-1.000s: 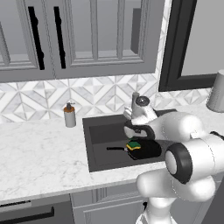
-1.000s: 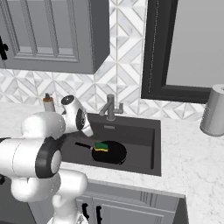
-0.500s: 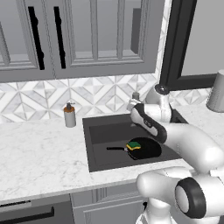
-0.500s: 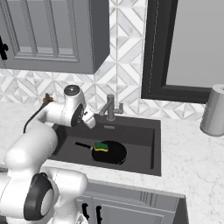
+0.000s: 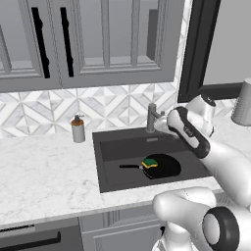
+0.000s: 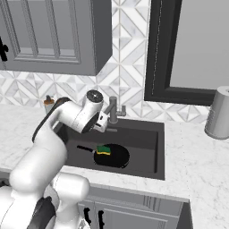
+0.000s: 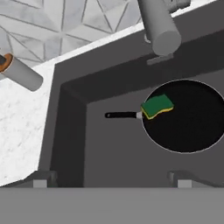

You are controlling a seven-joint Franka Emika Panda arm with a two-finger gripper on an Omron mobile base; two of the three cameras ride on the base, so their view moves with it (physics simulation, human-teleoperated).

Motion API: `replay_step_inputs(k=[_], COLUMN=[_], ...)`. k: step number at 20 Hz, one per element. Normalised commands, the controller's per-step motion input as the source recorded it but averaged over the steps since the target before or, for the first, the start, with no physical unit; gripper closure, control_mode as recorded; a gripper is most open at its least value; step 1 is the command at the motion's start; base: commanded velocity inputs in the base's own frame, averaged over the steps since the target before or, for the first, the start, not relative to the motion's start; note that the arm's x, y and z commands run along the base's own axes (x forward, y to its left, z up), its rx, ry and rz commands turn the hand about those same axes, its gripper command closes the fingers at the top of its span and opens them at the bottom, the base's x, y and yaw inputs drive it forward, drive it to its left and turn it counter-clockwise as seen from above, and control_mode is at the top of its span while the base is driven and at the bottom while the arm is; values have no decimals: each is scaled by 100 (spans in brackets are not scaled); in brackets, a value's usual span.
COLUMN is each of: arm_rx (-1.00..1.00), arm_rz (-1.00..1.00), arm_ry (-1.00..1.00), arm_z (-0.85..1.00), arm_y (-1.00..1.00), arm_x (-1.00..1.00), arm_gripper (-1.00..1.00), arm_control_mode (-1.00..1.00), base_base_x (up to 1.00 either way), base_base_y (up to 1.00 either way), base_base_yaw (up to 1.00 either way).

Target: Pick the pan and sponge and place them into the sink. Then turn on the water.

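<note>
The white arm reached over the dark grey recessed sink, its two-finger gripper spread wide and empty beside the grey metal faucet. The round black frying pan lay in the basin, the green-topped yellow sponge on its rim near the handle.

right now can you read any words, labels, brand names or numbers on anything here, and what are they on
None: no readable text in these views.
The soap dispenser, faucet, pan, sponge and the grey canister on the counter all show plain, unmarked surfaces.
</note>
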Motion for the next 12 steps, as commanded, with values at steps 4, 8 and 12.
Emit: replay_step_inputs(k=[4, 8, 12], arm_rx=[0, 0, 0], arm_rz=[46, 37, 18], arm_ry=[-9, -17, -31], arm_z=[14, 12, 4], arm_y=[-47, -61, -69], arm_x=[-20, -19, -5], arm_gripper=[-100, -100, -100], arm_control_mode=[-100, -100, -100], base_base_x=[0, 0, 0], base_base_y=[0, 0, 0], base_base_yaw=[0, 0, 0])
